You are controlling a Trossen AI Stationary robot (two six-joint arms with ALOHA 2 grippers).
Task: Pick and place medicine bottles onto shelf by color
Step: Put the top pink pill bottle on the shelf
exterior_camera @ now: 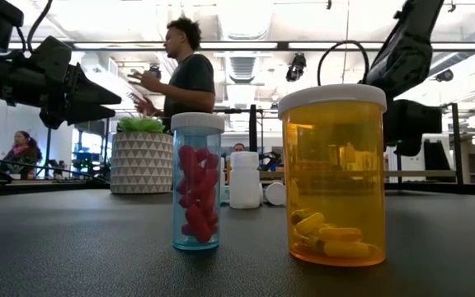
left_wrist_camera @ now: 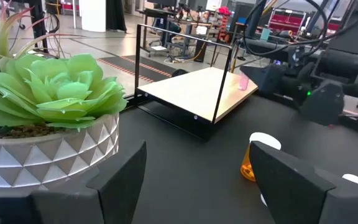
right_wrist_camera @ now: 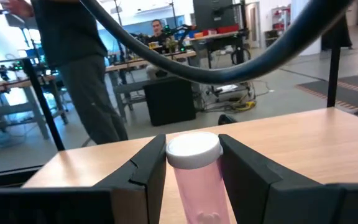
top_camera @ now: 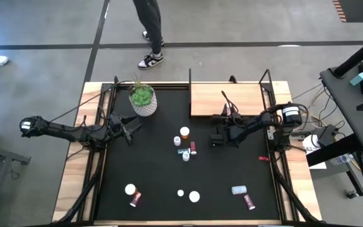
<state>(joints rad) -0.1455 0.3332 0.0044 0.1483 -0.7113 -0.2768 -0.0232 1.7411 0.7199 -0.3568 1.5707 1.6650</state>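
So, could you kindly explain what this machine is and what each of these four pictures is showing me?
It is a robot with two dark arms at a table. One picture looks straight down, one looks level across the tabletop, and two come from cameras on the wrists. The right gripper is shut on a pink white-capped bottle over the light-wood shelf. The left gripper waits open beside the potted plant. More small medicine bottles lie scattered on the black mat; an orange bottle stands nearest the low camera. A person stands behind the table.

orange bottle (exterior_camera: 332,175), white pot (exterior_camera: 142,162) — triangle-patterned
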